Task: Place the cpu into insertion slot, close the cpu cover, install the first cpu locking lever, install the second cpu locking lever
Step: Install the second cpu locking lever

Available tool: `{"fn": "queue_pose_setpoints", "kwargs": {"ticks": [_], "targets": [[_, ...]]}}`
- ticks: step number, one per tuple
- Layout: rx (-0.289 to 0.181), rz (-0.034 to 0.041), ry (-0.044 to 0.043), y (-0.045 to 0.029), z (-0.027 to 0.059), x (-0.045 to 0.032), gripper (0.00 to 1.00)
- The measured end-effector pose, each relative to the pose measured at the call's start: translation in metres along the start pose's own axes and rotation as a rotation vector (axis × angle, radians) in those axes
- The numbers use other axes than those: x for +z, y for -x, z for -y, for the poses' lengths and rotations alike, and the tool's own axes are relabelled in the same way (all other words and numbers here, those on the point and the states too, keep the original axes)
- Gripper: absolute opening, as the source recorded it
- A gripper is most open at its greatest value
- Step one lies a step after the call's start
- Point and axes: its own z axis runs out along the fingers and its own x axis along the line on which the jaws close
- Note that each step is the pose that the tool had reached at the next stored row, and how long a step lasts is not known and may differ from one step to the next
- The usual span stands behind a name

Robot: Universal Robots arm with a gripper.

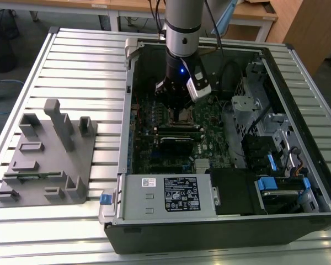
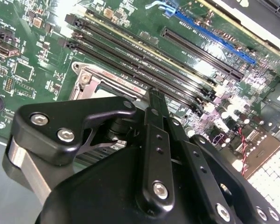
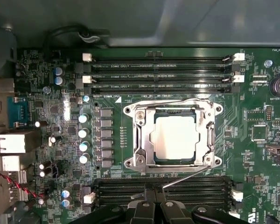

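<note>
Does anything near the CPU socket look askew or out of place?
The cpu sits square under the closed cover. One thin lever slants away from the slot toward the claw instead of lying alongside it, so it looks unlatched.

A grey fixture block [image 1: 47, 154] lies beside the open computer case [image 1: 314, 138].

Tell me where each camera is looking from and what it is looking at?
Exterior view: off the arm, above the open computer case; the arm and gripper reach inside.
First wrist view: on the arm, facing straight down at the cpu under the cpu cover; gripper at the edge.
Second wrist view: on the arm, slanting across the memory slots; gripper close up.
Both wrist views share the green board.
</note>
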Motion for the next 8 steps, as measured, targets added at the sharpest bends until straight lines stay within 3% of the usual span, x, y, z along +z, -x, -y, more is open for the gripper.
{"fn": "queue_pose_setpoints", "kwargs": {"ticks": [8], "targets": [[0.0,-0.0001,-0.0001,-0.0021,0.0011,0.0014,0.11]]}}
